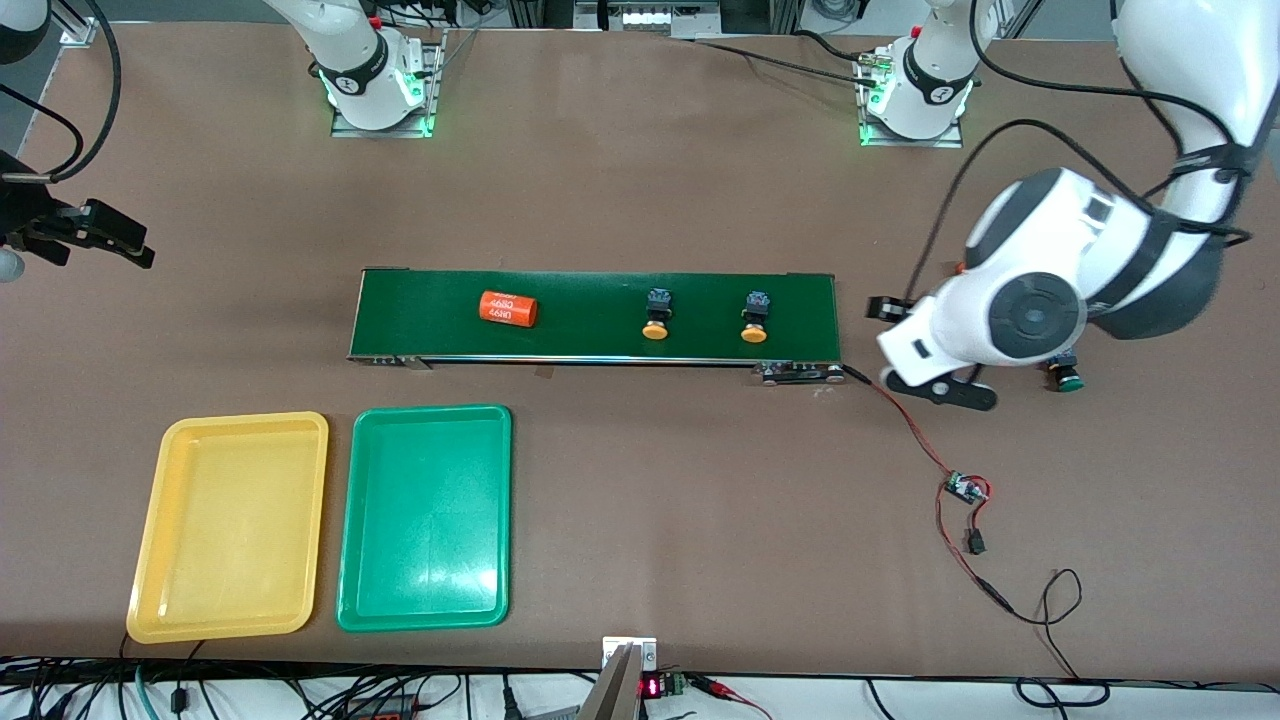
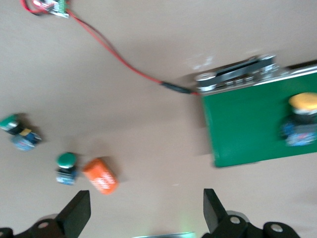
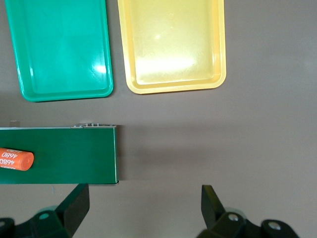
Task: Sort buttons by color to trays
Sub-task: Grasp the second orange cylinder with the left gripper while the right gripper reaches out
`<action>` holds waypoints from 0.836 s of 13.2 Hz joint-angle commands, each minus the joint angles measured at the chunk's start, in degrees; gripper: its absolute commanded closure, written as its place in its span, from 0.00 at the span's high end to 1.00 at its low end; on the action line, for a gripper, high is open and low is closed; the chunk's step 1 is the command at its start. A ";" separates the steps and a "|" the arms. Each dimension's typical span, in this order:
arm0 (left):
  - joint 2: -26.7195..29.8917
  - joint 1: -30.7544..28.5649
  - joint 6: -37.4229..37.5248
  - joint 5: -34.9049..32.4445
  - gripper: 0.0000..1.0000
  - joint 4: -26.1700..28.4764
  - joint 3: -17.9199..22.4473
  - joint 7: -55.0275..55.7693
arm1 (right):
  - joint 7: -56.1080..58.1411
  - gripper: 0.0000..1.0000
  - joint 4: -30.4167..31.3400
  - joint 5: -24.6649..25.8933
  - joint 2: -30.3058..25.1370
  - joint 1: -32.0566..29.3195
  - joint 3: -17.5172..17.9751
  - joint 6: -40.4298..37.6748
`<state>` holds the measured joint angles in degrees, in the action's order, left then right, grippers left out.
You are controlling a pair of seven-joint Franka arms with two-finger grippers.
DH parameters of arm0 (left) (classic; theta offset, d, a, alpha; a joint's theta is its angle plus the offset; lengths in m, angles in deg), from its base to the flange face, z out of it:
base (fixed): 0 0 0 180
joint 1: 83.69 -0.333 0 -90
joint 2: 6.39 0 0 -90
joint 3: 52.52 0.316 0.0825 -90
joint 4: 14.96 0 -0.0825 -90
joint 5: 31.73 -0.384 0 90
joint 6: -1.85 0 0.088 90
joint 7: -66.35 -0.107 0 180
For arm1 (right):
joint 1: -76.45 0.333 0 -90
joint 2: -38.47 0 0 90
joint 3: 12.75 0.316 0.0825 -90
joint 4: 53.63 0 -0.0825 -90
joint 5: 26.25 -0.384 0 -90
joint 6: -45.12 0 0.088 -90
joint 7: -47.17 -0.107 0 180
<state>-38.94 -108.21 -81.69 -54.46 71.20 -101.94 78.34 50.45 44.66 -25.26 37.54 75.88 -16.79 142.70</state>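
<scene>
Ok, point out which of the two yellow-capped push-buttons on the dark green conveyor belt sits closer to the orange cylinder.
The yellow-capped push-button mid-belt; the other yellow-capped one lies toward the left arm's end.

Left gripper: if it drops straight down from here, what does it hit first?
Probably bare table. The left gripper is open, the orange cylinder and a green button lying just off its line, so a finger might clip them; depth is unclear.

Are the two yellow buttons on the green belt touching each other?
Apart. The front view shows one yellow button and the other yellow button with bare green belt between them.
</scene>
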 commanded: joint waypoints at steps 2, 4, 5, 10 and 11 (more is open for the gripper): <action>7.66 7.36 -4.24 9.87 1.00 5.57 20.27 -17.83 | -0.64 1.00 -0.56 0.59 1.10 0.22 0.35 -0.72; 13.80 11.05 -11.78 11.30 1.00 15.65 29.25 -22.69 | -0.47 1.00 -0.47 0.59 0.93 -0.39 0.00 -1.16; 16.36 12.55 -16.52 11.30 1.00 20.50 32.42 -22.79 | -0.56 1.00 -0.47 0.07 1.02 -0.48 -0.09 -2.03; 26.73 16.08 -34.04 13.83 1.00 42.48 42.73 -20.44 | -1.00 1.00 -0.30 -0.20 0.84 -0.30 0.00 -1.78; 27.62 16.08 -35.19 15.42 1.00 45.04 44.39 -18.51 | -1.00 1.00 -0.29 -0.29 0.93 -0.30 0.00 -1.51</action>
<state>-18.02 -93.65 -113.35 -42.20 107.50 -60.82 57.74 50.15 44.67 -25.27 38.77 75.77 -17.09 141.74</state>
